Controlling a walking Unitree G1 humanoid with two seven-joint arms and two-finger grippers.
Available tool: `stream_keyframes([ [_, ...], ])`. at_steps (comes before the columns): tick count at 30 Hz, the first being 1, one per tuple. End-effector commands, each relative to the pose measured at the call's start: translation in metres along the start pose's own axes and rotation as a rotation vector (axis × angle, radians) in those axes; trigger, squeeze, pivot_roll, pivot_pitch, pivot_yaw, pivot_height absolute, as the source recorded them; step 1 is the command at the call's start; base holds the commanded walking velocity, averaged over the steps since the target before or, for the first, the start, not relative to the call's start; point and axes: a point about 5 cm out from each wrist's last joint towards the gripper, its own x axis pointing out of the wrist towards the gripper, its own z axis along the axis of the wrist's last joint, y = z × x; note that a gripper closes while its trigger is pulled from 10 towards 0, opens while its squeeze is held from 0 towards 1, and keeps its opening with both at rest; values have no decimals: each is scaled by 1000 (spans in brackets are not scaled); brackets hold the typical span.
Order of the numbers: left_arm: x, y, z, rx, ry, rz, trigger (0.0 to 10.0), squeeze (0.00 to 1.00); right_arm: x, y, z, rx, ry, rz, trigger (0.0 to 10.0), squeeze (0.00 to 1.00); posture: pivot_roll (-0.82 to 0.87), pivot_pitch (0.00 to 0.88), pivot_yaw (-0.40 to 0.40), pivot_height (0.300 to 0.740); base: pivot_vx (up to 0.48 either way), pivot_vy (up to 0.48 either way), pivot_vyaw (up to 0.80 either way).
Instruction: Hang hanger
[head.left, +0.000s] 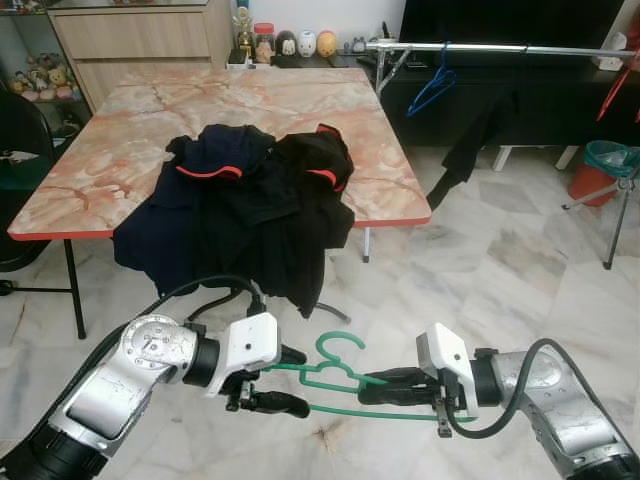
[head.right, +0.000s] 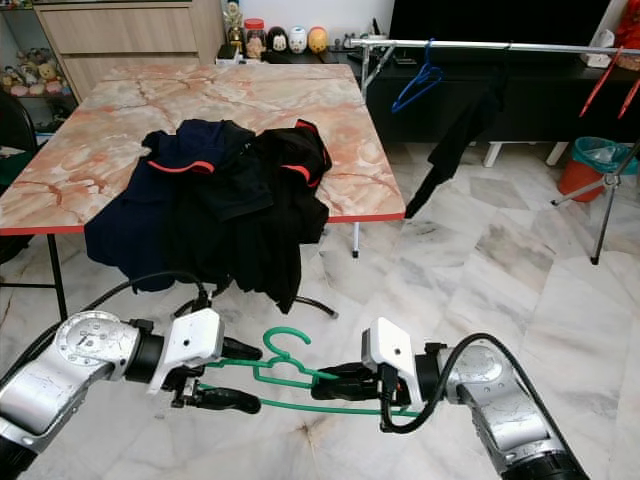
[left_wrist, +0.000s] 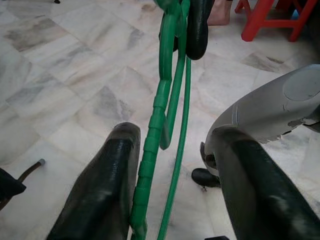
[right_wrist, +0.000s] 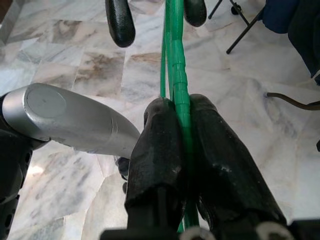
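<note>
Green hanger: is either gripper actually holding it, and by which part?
The right gripper is shut on the green hanger, clamping its ridged shoulder bar. The left gripper is open, its jaws straddling the other shoulder without pinching it.

hanger (head.left: 335, 378): green ribbed plastic | table (head.left: 240, 110): glossy marble-look top | clothes (head.left: 250, 200): matt dark cloth | floor (head.left: 500, 260): polished marble tile

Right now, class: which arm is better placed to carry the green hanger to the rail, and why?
Right. The right gripper is clamped on the green hanger, and the rail stands on that side. The left gripper is open around it.
</note>
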Motion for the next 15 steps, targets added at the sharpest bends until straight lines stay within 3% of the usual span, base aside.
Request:
stream_keyframes([
  [1,2,-2,-1,-4,6,-11,0,0,2,-1,9,-32,-13,9,10000,0,-75,0,-15,740,0,0,0],
  [15,1,0,-1,-7,-3,10,0,0,3,0,8,-30,-7,13,10000,0,-75,0,-14,740,0,0,0],
])
